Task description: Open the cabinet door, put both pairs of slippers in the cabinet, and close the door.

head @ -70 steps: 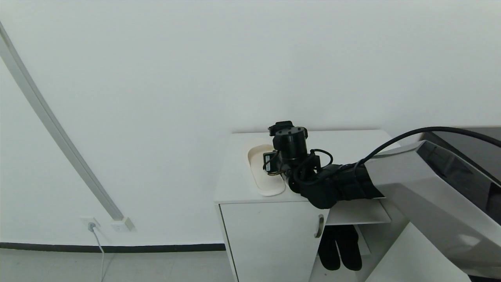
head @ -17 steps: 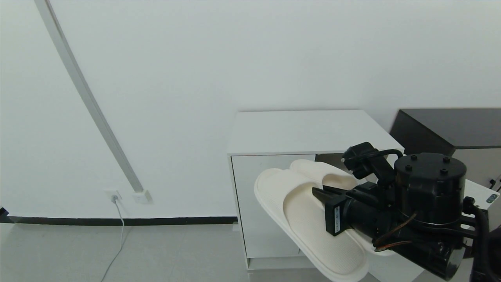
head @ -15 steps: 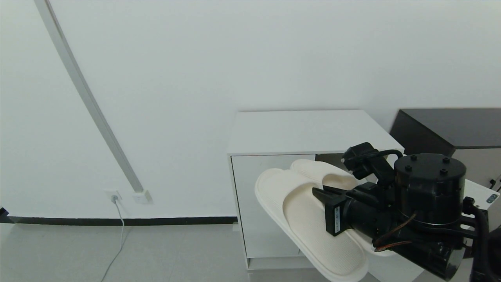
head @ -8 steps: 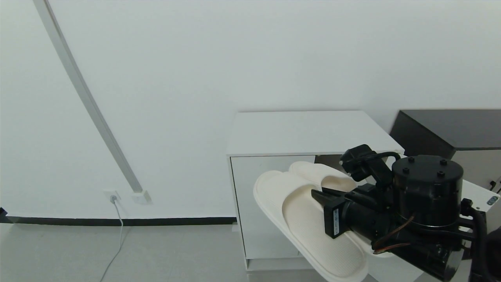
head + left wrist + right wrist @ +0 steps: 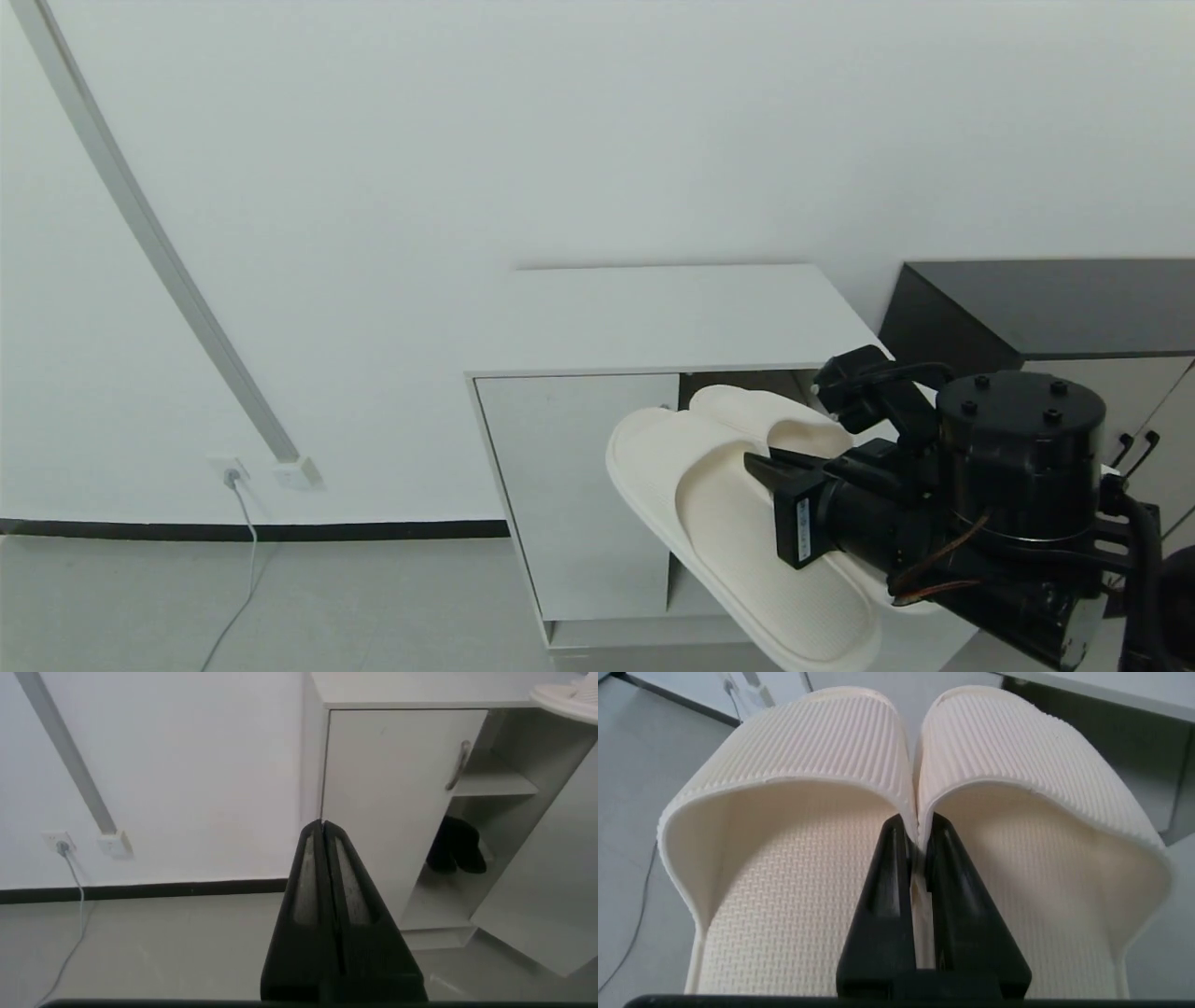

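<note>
A pair of white slippers [image 5: 728,523] hangs in front of the white cabinet [image 5: 653,317], soles tilted. My right gripper [image 5: 761,467] is shut on their two inner edges, pressed together, as the right wrist view shows at the gripper [image 5: 915,826] between the slippers [image 5: 785,868]. The cabinet's left door [image 5: 579,495] is closed; its right side stands open. In the left wrist view a black pair of slippers [image 5: 458,845] lies on the cabinet's bottom under a shelf [image 5: 495,784]. My left gripper [image 5: 323,833] is shut on nothing, at about the height of the cabinet top, in front of the cabinet [image 5: 402,793].
The swung-out right door [image 5: 551,905] stands beside the open compartment. A black cabinet [image 5: 1027,308] stands right of the white one. A wall socket with a cable [image 5: 229,481] and a slanted conduit [image 5: 140,224] are on the left, above grey floor.
The head view has shifted, so the cabinet sits further left in the picture. Since 4.7 s ago the white slippers have left the cabinet top in my right gripper.
</note>
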You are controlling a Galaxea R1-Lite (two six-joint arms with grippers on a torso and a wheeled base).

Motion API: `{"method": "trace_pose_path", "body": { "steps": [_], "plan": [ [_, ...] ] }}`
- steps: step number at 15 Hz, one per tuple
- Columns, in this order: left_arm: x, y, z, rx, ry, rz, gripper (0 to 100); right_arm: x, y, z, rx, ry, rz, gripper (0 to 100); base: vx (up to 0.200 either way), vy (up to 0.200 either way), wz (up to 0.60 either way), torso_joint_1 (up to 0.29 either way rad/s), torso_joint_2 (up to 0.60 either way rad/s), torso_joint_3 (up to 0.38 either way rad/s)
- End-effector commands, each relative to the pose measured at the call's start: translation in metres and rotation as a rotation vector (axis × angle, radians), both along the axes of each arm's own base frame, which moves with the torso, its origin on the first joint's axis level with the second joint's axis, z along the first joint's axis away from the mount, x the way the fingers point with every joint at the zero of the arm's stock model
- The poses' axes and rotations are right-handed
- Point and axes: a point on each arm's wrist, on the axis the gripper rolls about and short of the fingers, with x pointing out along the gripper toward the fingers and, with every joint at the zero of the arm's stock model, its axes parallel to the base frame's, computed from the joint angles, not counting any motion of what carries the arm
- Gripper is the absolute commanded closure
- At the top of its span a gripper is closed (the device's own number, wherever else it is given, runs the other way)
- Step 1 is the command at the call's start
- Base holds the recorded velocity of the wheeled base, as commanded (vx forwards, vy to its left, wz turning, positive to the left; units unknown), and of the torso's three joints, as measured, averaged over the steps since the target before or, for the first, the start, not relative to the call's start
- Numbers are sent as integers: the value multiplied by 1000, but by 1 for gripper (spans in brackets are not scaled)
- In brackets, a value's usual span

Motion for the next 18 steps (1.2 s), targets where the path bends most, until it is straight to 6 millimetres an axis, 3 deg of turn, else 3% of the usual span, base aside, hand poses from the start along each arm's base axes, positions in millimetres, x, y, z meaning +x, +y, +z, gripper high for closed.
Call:
{"method": "trace_pose_path", "body": {
  "steps": [1, 3, 18],
  "plan": [
    [0, 0, 0, 0, 1, 0, 100, 0, 0, -1, -2, 1, -1, 100, 0, -200, 0, 2, 7, -2],
    [0, 0, 0, 0, -1, 0, 100, 0, 0, -1, -3, 2, -1, 100, 0, -200, 0, 2, 2, -2],
    [0, 0, 0, -3, -1, 0, 100, 10, -3, -14, -5, -6, -34, 100, 0, 0, 0, 0, 0, 0]
  ]
}}
